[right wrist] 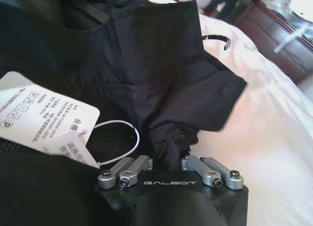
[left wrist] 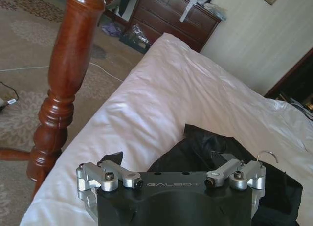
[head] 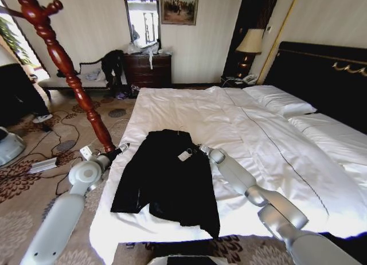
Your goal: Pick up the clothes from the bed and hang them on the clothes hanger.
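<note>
Clothes (collar) between right gripper jaws

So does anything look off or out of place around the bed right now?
The coat lies spread on the bed rather than on the stand, tag out. The right gripper is pinching a fold of it; the left gripper is open at the bed's edge. Nothing looks damaged.

Clothes hanger pole stands upright on the floor beside the bed edge, crowding the left gripper (narrow gap between pole and mattress). White sheet beyond the clothes lies open toward the pillows. Cables litter the carpet left of the pole. Headboard walls off the far right.
</note>
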Motion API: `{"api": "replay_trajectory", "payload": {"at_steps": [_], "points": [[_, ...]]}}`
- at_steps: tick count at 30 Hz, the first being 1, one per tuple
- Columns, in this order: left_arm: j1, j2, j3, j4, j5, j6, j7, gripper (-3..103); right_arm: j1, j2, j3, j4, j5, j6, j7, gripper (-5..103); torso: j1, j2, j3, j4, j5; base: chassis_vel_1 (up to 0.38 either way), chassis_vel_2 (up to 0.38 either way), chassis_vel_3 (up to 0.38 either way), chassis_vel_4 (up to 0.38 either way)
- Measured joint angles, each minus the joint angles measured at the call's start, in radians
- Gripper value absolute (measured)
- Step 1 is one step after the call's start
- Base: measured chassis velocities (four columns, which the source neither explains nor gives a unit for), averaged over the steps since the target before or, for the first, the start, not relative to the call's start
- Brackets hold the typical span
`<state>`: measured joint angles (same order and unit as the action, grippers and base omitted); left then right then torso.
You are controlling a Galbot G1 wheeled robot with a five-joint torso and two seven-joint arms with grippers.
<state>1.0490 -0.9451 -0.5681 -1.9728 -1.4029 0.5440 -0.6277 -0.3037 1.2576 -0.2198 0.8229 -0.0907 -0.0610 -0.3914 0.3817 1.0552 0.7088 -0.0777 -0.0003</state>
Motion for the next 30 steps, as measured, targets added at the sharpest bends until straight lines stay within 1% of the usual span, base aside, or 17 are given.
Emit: {"api": "replay_trajectory", "payload": {"at_steps": [2,5,8,11,12,14,15,16,18,20,28,30], "points": [[0.008,-0.001,-0.009,-0.006,0.001,-0.001,-0.001,100,0.003,0.011,-0.006,-0.005,-0.003,0.001,-0.001,19,0.0,0.0,0.0,0.0,0.0,0.0,0.0,0.0,0.0],[0.034,-0.002,-0.037,-0.025,0.001,-0.003,-0.007,100,0.017,0.046,-0.021,-0.028,-0.046,0.001,0.013,19,0.0,0.0,0.0,-0.0002,0.0002,0.0,0.0,0.0,0.0],[0.046,-0.002,-0.054,-0.031,0.001,-0.004,-0.01,100,0.027,0.062,-0.034,-0.04,-0.05,0.001,0.029,19,0.0,0.0,0.0,-0.0003,0.0001,0.0,0.0,0.0,0.0],[0.056,-0.003,-0.069,-0.034,0.001,-0.006,-0.013,100,0.035,0.075,-0.051,-0.049,0.005,0.009,0.052,19,0.0,0.0,0.0,0.0001,0.0002,0.0,0.0,0.0,0.0],[0.056,-0.003,-0.069,-0.034,0.001,-0.006,-0.013,100,0.035,0.075,-0.051,-0.049,0.005,0.009,0.052,19,0.0,0.0,0.0,0.0001,0.0002,0.0,0.0,0.0,0.0],[0.062,-0.004,-0.076,-0.034,0.002,-0.006,-0.014,100,0.032,0.082,-0.069,-0.043,0.095,0.012,0.085,19,0.0,0.0,0.0,0.0003,0.0001,0.0,0.0,0.0,0.0],[0.062,-0.005,-0.076,-0.034,0.002,-0.006,-0.015,100,0.028,0.083,-0.073,-0.038,0.12,0.013,0.094,19,0.0,0.0,0.0,0.0001,0.0002,0.0,0.0,0.0,0.0],[0.062,-0.005,-0.076,-0.034,0.002,-0.006,-0.015,100,0.028,0.083,-0.073,-0.038,0.12,0.013,0.094,19,0.0,0.0,0.0,0.0001,0.0002,0.0,0.0,0.0,0.0],[0.062,-0.005,-0.077,-0.034,0.002,-0.007,-0.016,100,0.017,0.086,-0.079,-0.025,0.171,0.016,0.11,19,0.0,0.0,0.0,-0.0002,0.0002,0.0,0.0,0.0,0.0],[0.06,-0.005,-0.076,-0.035,0.002,-0.007,-0.018,100,0.006,0.09,-0.08,-0.016,0.203,0.018,0.124,19,0.0,0.0,0.0,-0.0003,0.0002,0.0,0.0,0.0,0.0],[0.059,-0.005,-0.075,-0.035,0.002,-0.007,-0.02,100,-0.016,0.107,-0.078,-0.012,0.236,0.02,0.132,19,0.0,0.0,0.0,-0.0003,0.0001,0.0,0.0,0.0,0.0],[0.06,-0.006,-0.077,-0.035,0.002,-0.007,-0.02,100,-0.025,0.116,-0.089,-0.012,0.325,0.023,0.13,19,0.0,0.0,0.0,-0.0003,0.0001,0.0,0.0,0.0,0.0]]}}
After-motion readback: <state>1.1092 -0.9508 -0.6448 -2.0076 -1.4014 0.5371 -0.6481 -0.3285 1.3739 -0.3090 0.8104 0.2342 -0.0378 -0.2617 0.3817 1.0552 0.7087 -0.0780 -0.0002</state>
